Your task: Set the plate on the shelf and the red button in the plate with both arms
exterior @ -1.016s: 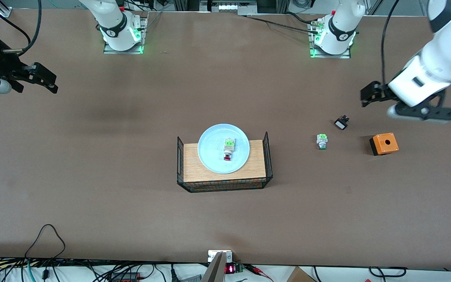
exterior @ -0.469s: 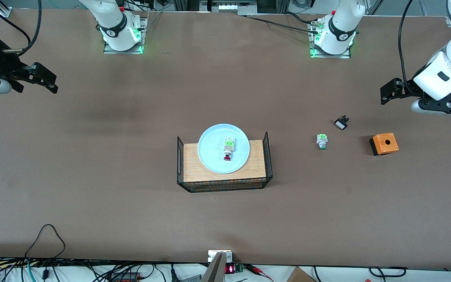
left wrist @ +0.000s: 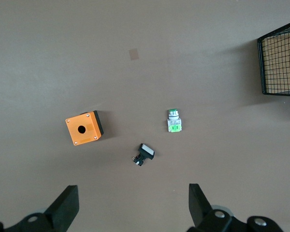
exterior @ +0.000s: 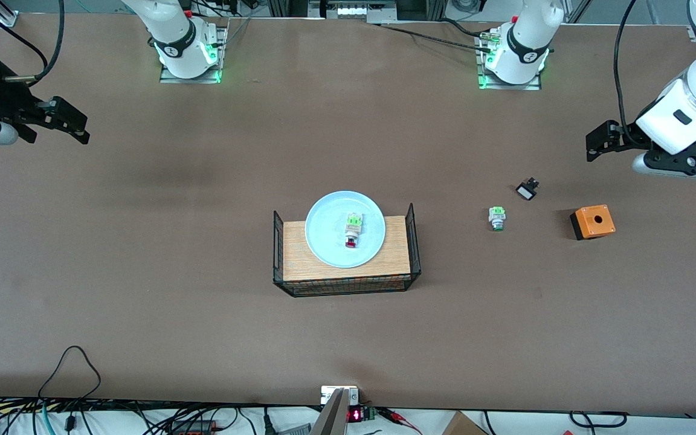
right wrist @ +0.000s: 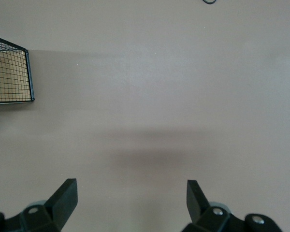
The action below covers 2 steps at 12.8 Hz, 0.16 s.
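Observation:
The pale blue plate point(exterior: 325, 234) lies on the wooden board of a wire basket point(exterior: 411, 240) at the middle of the table. On the plate rests the red button point(exterior: 352, 232), its red cap pointing toward the front camera. My left gripper point(exterior: 596, 145) point(left wrist: 132, 191) hangs open and empty over bare table at the left arm's end, near the small black switch. My right gripper point(exterior: 76, 124) point(right wrist: 130, 186) hovers open and empty over bare table at the right arm's end. Neither wrist view shows the plate or the red button.
Between the basket and the left gripper lie a green-tipped switch point(exterior: 496, 217) point(left wrist: 174, 122), a small black switch point(exterior: 527, 190) point(left wrist: 144, 154) and an orange box with a hole point(exterior: 592, 222) point(left wrist: 83, 129). A basket corner shows in both wrist views point(left wrist: 280, 63) point(right wrist: 9, 77).
My left arm has swung away from the small switches toward its own end of the table and has since nearly stopped. The right arm has not moved.

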### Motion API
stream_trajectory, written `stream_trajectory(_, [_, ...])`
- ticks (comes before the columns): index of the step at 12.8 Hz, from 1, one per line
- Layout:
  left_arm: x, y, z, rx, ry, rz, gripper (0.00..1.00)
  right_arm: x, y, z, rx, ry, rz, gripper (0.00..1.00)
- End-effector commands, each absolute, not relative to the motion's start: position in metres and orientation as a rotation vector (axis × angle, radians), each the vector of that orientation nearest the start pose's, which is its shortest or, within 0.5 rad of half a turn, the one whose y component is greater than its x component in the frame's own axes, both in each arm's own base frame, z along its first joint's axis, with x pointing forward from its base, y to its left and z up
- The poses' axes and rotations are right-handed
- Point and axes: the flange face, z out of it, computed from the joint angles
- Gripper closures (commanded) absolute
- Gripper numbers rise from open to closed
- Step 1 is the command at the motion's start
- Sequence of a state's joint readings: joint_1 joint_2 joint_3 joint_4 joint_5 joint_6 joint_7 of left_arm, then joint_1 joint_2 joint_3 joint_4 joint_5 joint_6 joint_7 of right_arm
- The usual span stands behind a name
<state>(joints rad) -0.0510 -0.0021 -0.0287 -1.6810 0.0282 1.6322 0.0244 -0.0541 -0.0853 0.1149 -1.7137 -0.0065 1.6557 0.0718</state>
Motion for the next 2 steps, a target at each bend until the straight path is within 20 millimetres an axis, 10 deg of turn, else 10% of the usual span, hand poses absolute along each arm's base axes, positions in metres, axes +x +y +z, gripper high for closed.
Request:
stream_trajectory(1, [0.5566, -0.0411, 0.5816, -3.110, 0.197, 0.059, 0.00, 0.5344, 0.0321, 0.6089, -3.158, 0.019, -0.030, 0.00])
stream_trajectory(2, [0.5567, -0.0420, 0.5823, -3.110, 0.199, 0.057, 0.00, 0.5350, 0.0314, 0.6082, -3.156, 0.017, -0.030, 0.00])
